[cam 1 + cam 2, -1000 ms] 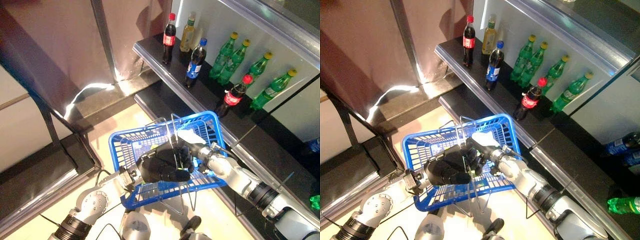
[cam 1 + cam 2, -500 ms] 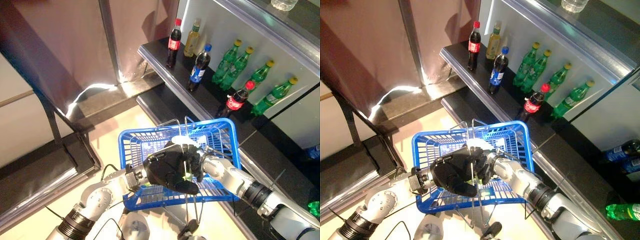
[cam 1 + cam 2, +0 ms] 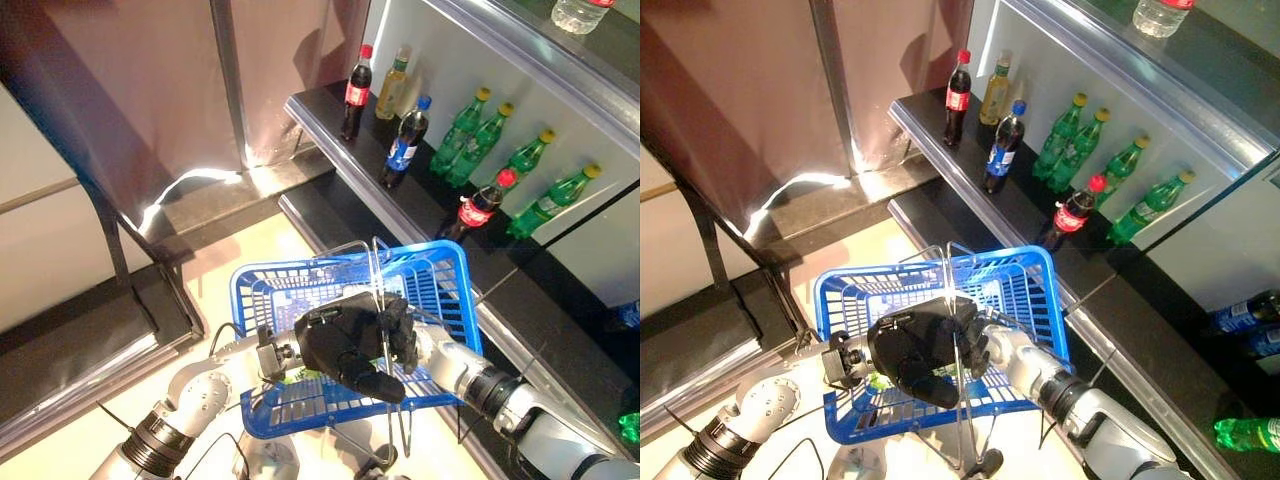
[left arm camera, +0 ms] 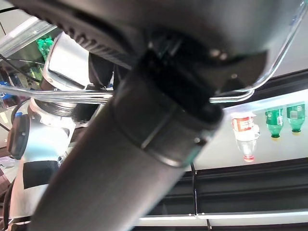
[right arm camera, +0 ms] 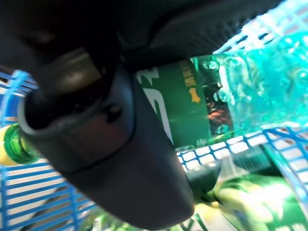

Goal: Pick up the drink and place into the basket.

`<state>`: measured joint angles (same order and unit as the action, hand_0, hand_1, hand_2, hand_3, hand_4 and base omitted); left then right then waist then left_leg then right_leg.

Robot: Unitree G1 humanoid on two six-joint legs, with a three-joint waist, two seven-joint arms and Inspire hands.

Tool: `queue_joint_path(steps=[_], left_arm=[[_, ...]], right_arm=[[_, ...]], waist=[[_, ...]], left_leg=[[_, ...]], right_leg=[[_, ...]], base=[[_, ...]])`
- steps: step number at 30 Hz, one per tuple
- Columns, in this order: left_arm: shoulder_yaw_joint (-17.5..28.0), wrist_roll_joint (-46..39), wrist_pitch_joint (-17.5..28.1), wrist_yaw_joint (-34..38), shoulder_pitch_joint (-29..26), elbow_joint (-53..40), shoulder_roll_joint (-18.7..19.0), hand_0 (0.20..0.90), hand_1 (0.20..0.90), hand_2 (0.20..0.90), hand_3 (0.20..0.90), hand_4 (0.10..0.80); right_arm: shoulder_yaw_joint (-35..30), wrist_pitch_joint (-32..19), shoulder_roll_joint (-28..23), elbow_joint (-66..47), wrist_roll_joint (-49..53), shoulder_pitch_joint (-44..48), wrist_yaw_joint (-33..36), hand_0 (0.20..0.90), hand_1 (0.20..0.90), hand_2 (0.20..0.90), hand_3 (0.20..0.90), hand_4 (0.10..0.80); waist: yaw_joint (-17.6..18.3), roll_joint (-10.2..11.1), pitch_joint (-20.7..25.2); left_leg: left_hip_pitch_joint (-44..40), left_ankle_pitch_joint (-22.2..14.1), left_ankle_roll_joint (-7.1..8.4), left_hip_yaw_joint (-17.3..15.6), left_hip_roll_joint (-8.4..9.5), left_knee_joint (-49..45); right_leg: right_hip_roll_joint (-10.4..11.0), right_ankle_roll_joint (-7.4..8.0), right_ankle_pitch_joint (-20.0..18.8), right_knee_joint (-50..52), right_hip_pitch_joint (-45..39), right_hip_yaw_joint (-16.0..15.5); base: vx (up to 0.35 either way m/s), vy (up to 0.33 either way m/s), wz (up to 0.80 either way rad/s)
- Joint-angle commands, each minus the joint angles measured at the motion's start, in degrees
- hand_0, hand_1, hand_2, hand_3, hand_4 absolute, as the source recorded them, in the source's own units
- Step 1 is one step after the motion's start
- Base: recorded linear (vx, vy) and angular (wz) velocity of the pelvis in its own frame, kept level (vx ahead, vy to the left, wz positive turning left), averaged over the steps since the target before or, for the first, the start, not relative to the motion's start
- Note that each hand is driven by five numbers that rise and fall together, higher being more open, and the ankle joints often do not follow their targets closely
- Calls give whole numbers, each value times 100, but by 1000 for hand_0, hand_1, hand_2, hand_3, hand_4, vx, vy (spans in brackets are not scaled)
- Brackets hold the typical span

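Note:
A blue wire basket (image 3: 442, 288) hangs over the floor in front of the shelf. My left hand (image 3: 340, 345) is shut on its metal handles (image 3: 378, 290), which cross past the thumb (image 4: 144, 144) in the left wrist view. My right hand (image 3: 982, 345) reaches into the basket from the right, mostly hidden behind the left hand. In the right wrist view its thumb (image 5: 110, 144) is curled over a green bottle (image 5: 192, 106) with a green label and yellow cap, low above the basket's mesh floor.
The dark shelf (image 3: 330, 115) beyond the basket carries two cola bottles (image 3: 357, 88) (image 3: 478, 205), a yellowish bottle (image 3: 392, 80), a blue-labelled bottle (image 3: 405, 148) and several green bottles (image 3: 465, 125). A clear bottle (image 3: 575, 12) stands on the shelf above. A metal post (image 3: 228, 80) rises at the left.
The camera has shifted. My right hand has sunk lower into the basket behind the left hand, and its white thumb cover no longer shows. The left hand keeps hold of the handles.

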<state>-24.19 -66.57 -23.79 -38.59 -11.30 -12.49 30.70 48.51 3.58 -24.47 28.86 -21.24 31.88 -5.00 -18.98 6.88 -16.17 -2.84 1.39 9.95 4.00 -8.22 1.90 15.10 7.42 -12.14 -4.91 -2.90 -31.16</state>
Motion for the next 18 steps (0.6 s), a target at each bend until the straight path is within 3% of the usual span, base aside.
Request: queue_joint_path(steps=[1,2,18], left_arm=[[-417,-826,571,-1053,-955,-1489,-1232,300,300,300,200,100],[-421,-828,566,-1043,-959,-1495,-1242,300,300,300,200,100],[-418,-824,580,-964,-974,-1522,-1316,300,300,300,200,100]], right_arm=[[240,-128,185,242,-175,871,204,801,801,801,785,685],[243,-132,211,286,-184,858,229,900,900,900,900,800],[186,-104,339,336,-249,794,214,900,900,900,900,800]], waist=[[-142,-174,1362],[-148,-174,1361],[-113,-186,1385]], left_leg=[[437,475,-484,183,729,310],[439,477,-485,189,730,310],[432,469,-490,184,733,310]], right_leg=[[-415,242,967,-9,-1016,-222],[-417,241,967,-9,-1016,-225],[-421,223,972,-9,-994,-210]], base=[[0,0,0],[0,0,0],[0,0,0]])
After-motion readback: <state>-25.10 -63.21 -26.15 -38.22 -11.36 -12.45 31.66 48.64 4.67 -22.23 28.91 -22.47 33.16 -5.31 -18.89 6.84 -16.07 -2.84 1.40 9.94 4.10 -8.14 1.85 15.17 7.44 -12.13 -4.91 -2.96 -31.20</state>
